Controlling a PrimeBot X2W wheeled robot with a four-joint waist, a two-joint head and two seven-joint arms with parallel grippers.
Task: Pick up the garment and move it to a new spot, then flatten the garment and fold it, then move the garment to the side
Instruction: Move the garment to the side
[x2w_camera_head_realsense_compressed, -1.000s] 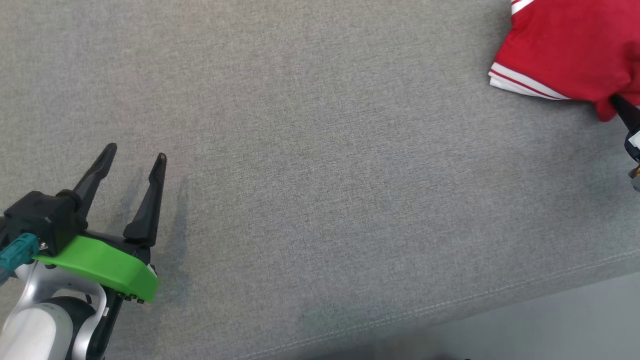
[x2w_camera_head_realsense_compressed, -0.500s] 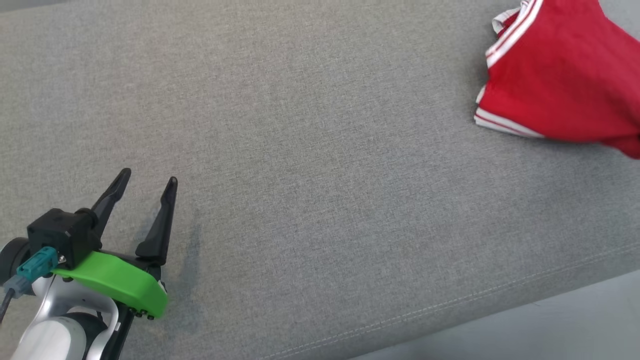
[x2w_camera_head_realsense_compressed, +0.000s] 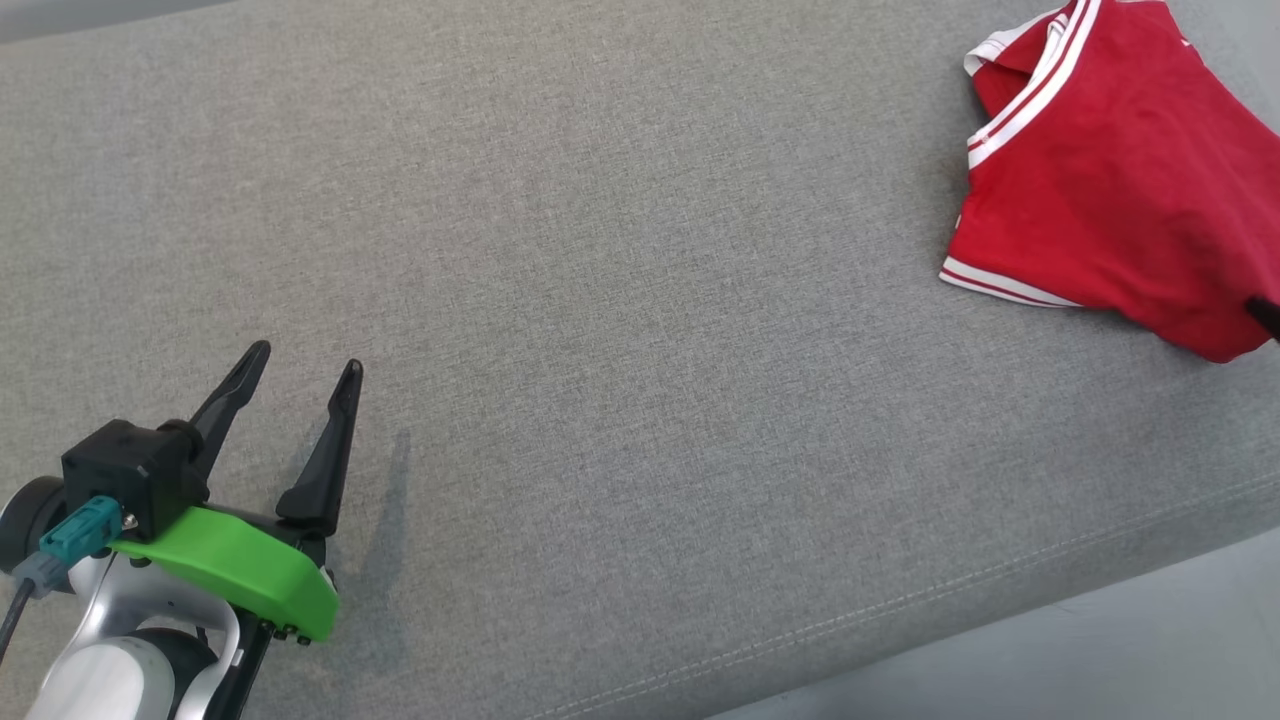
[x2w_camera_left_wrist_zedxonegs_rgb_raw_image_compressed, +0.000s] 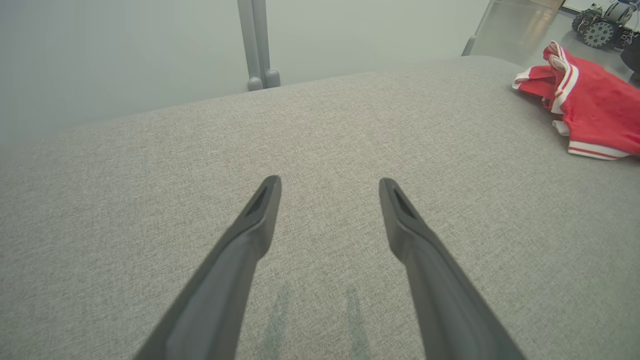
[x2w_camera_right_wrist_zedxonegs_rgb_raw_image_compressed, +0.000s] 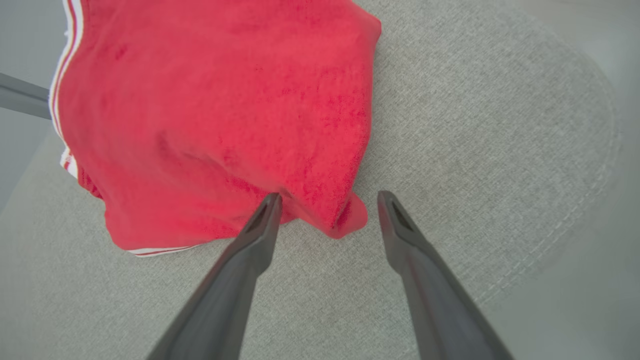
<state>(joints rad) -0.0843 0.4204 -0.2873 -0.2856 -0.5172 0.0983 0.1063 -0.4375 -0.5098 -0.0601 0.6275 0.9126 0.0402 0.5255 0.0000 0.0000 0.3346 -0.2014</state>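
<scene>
One red garment (x2w_camera_head_realsense_compressed: 1100, 200) with white-striped trim lies bunched at the far right of the grey fabric-covered table (x2w_camera_head_realsense_compressed: 650, 300), near its edge. The right gripper (x2w_camera_right_wrist_zedxonegs_rgb_raw_image_compressed: 327, 200) has its jaws spread wide and grips nothing; a corner of the cloth lies between its fingertips, the left tip at the cloth's edge. The left gripper (x2w_camera_head_realsense_compressed: 304, 358) hovers well apart from the garment, jaws wide and empty.

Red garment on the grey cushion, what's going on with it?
The garment lies crumpled at the right end of the cushion. The right claw is handling it: it stands open, straddling the garment's near corner and gripping nothing. The left claw hovers open over bare cushion, far to the left.
</scene>
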